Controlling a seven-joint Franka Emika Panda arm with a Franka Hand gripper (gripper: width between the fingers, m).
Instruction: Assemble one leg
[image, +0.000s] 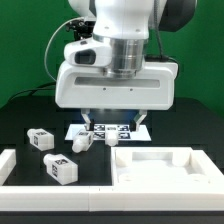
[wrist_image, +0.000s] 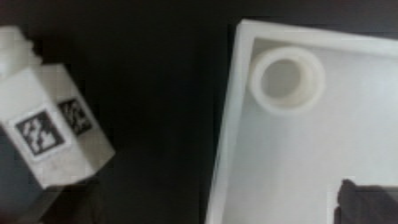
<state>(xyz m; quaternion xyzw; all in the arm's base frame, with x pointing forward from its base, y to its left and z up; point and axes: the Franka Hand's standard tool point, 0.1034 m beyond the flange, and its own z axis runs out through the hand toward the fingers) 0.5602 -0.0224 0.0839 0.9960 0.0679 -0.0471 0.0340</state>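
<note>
Four white legs with black-and-white tags lie on the black table: one (image: 38, 138) at the exterior view's left, one (image: 60, 168) nearer the front, two (image: 80, 140) just below my hand. My gripper (image: 113, 122) hangs open and empty above the gap between a leg and the large white panel (image: 165, 165). In the wrist view one leg (wrist_image: 50, 110) lies beside the panel (wrist_image: 302, 150), which shows a round socket (wrist_image: 288, 78) near its corner. My gripper (wrist_image: 210, 205) is open there, one dark fingertip (wrist_image: 365, 203) over the panel, nothing between the fingers.
The marker board (image: 112, 131) lies flat behind the gripper. A white raised rim (image: 18, 166) runs along the exterior view's left and the table's front edge. Cables hang behind the arm.
</note>
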